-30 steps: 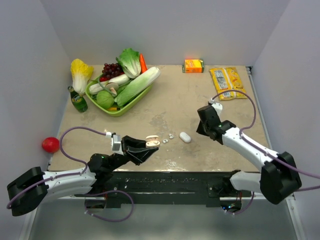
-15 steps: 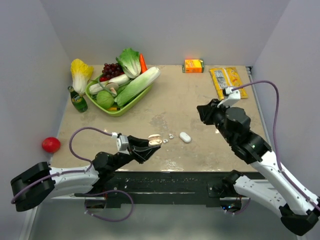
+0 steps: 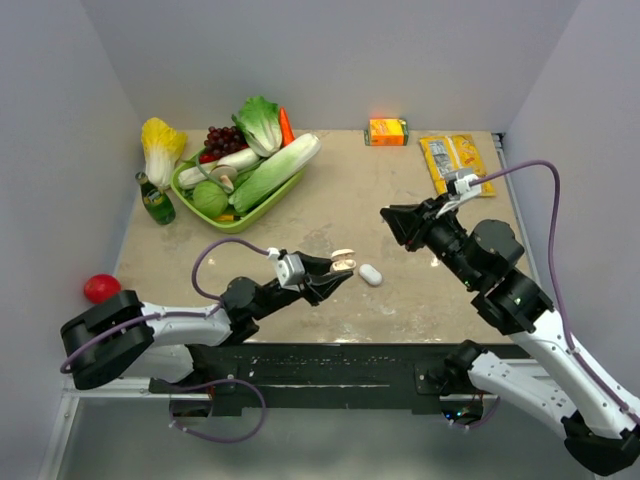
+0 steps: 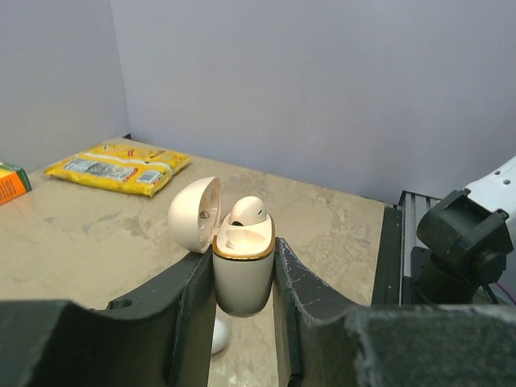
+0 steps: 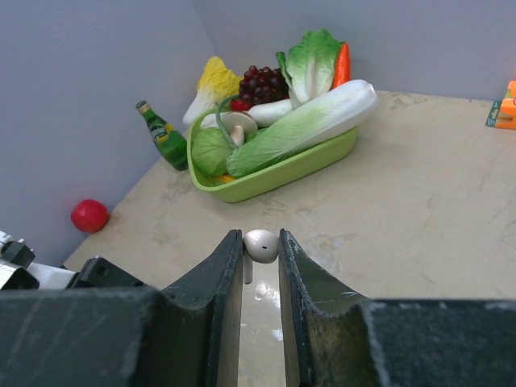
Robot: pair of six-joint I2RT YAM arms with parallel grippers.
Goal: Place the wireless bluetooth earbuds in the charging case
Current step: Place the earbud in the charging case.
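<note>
My left gripper is shut on the cream-white charging case and holds it upright above the table. Its lid is open to the left. One white earbud sits in the case's tan inside. The case also shows in the top view. My right gripper is raised over the table's right middle. In the right wrist view it is shut on the second white earbud, stem down by the left finger. The two grippers are apart.
A small white oval object lies on the table between the grippers. A green tray of vegetables stands back left, beside a green bottle. An orange carton and a yellow packet lie at the back. A red ball is far left.
My left gripper has moved right toward the table's middle with the open case. My right arm has risen and moved its gripper toward the back of the table.
</note>
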